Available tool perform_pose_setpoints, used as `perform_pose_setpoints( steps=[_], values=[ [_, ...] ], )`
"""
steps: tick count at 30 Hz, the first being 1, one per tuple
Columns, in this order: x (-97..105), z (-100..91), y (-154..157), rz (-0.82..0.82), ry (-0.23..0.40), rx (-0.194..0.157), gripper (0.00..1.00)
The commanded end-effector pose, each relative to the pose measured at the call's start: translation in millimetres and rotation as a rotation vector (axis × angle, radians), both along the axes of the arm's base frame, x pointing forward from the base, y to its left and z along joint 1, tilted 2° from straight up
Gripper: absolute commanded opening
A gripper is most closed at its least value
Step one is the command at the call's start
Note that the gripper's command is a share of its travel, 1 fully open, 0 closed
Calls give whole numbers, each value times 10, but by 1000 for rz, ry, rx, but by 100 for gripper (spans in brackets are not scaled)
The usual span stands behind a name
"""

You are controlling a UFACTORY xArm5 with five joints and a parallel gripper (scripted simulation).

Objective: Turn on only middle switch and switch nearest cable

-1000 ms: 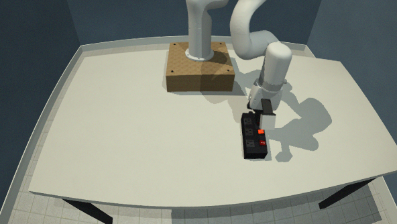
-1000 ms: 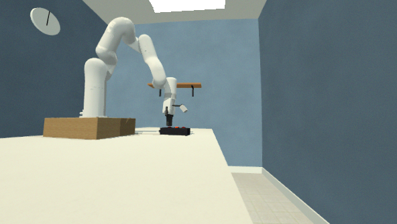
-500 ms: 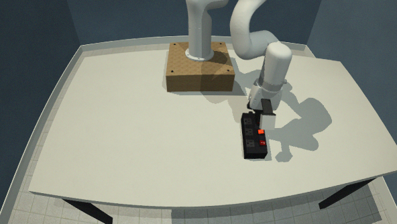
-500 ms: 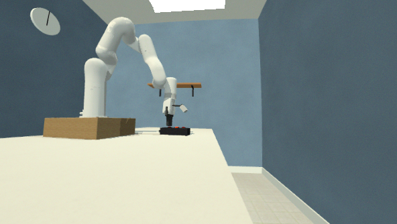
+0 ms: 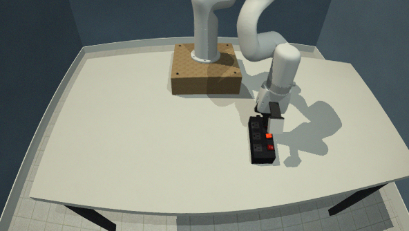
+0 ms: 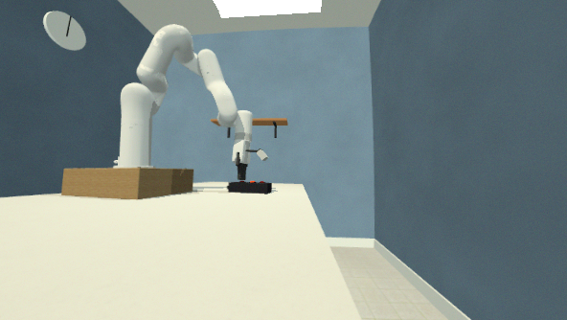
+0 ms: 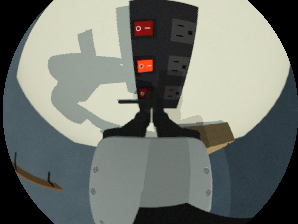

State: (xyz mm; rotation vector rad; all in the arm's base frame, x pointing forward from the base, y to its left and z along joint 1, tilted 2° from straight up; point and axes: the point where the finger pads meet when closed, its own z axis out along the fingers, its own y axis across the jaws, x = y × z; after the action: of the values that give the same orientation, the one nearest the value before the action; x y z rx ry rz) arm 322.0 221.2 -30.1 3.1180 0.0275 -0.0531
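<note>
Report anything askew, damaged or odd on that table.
Nothing stands out. The power strip lies flat, right way up. The shut gripper is at its nearest switch; the middle switch glows brighter than the far one.

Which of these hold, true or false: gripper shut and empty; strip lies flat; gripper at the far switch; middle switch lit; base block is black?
1. The gripper is shut and holds nothing. True.
2. The strip lies flat on the table. True.
3. The gripper is at the far switch. False: its tips are at the near switch, at the end closest to the wrist camera.
4. The middle switch glows bright orange. True.
5. The arm's base block is black. False: it is brown.
</note>
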Motion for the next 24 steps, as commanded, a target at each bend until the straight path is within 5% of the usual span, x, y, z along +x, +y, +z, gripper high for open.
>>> perform_pose_setpoints(
  steps=[1, 24],
  values=[
    [11, 9, 8, 0, -3, 2, 0],
    [11, 9, 8, 0, -3, 2, 0]
  ],
)
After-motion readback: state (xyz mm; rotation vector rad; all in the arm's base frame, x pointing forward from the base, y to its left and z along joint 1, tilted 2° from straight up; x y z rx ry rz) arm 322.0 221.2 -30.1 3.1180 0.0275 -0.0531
